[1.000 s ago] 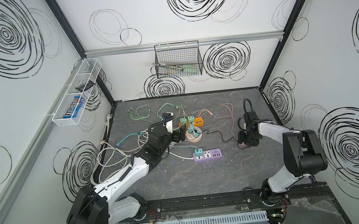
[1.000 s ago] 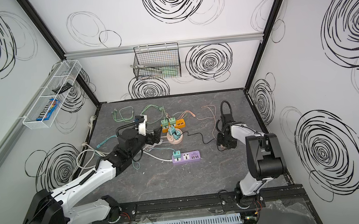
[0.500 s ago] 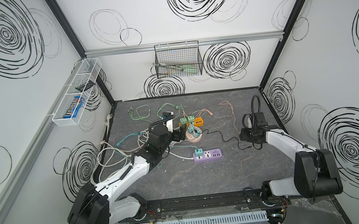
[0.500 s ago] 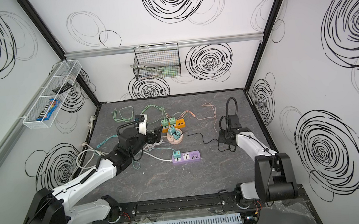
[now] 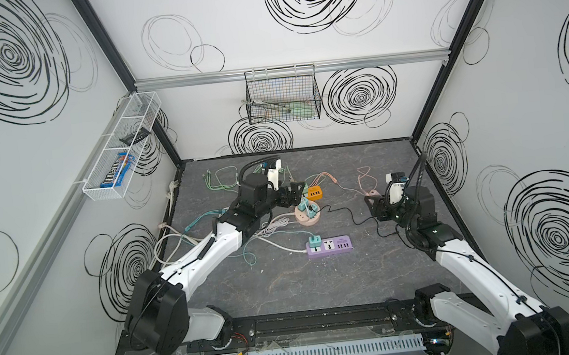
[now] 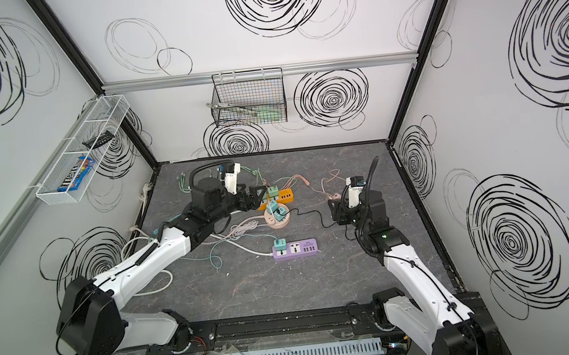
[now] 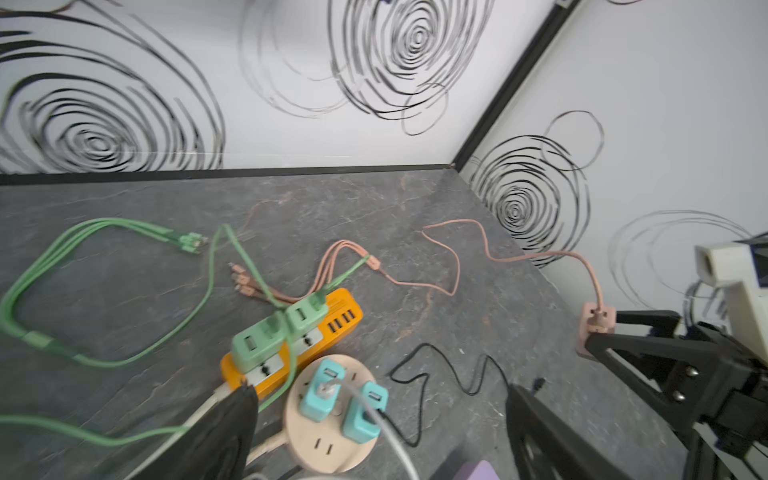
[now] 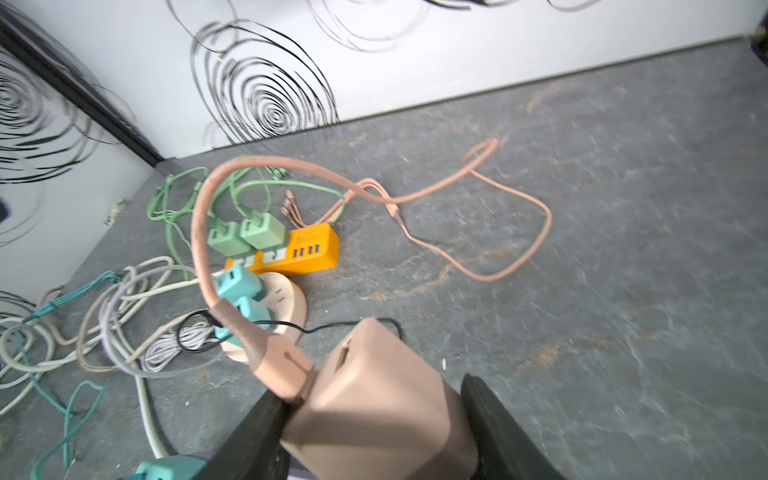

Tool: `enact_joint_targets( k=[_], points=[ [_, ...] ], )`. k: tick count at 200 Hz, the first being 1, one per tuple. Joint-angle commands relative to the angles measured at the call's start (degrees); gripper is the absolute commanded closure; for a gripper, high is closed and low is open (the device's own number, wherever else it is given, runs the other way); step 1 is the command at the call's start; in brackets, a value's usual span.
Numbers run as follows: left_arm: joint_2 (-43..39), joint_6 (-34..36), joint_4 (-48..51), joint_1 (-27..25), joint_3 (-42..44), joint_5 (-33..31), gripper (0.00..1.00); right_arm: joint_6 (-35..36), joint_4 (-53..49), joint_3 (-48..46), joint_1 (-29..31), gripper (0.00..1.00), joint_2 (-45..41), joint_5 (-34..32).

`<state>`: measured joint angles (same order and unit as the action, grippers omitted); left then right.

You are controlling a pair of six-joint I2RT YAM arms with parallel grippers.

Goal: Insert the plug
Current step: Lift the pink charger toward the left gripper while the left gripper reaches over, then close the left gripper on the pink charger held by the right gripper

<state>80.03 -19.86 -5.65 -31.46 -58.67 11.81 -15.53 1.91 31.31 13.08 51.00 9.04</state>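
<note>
The prongs of the pinkish-beige cube-shaped plug (image 8: 365, 374) are cut off at the frame edge, but it seems lifted off the grey stone-patterned tabletop (image 8: 582, 291), clamped between the right gripper's (image 8: 376, 432) black fingers (image 8: 249, 449), while the left gripper (image 7: 380, 395) gapes empty over the round pale-pink socket disc (image 7: 316, 457).
</note>
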Motion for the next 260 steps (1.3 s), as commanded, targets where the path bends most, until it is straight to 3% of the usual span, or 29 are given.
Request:
enact_joint_targets(
  k=[1, 38, 90, 158, 198, 215, 244, 260],
  points=[
    [1.26, 5.44, 4.18, -5.02, -5.55, 4.4, 0.04, 3.7, 8.94, -1.62, 2.05, 0.58, -2.75, 1.1],
    [6.39, 7.38, 11.22, -10.46, -15.23, 4.48, 0.0, 6.16, 13.08, -2.48, 6.09, 0.58, -4.25, -0.28],
    [13.07, 4.49, 15.52, -12.47, -23.4, 12.0, 0.16, 8.94, 21.27, -4.74, 11.79, 0.6, -4.6, -3.12],
    [18.56, 5.21, 21.56, -14.54, -30.47, 14.11, 0.39, 15.72, 27.6, -8.21, 17.85, 0.59, -6.96, -8.12],
    [20.65, 5.75, 23.85, -15.12, -32.58, 15.87, 0.47, 15.72, 31.1, -9.67, 19.74, 0.57, -7.0, -10.72],
    [21.28, 6.31, 25.42, -15.38, -33.28, 15.26, 0.58, 14.31, 31.87, -9.6, 19.88, 0.57, -6.38, -11.88],
    [21.05, 6.84, 26.13, -14.77, -33.0, 16.06, 0.86, 12.93, 29.86, -8.77, 19.88, 0.54, -6.21, -11.48],
    [20.54, 7.65, 26.35, -14.1, -32.99, 16.23, 1.0, 11.7, 25.67, -7.56, 19.51, 0.36, -6.14, -11.4]
  ],
)
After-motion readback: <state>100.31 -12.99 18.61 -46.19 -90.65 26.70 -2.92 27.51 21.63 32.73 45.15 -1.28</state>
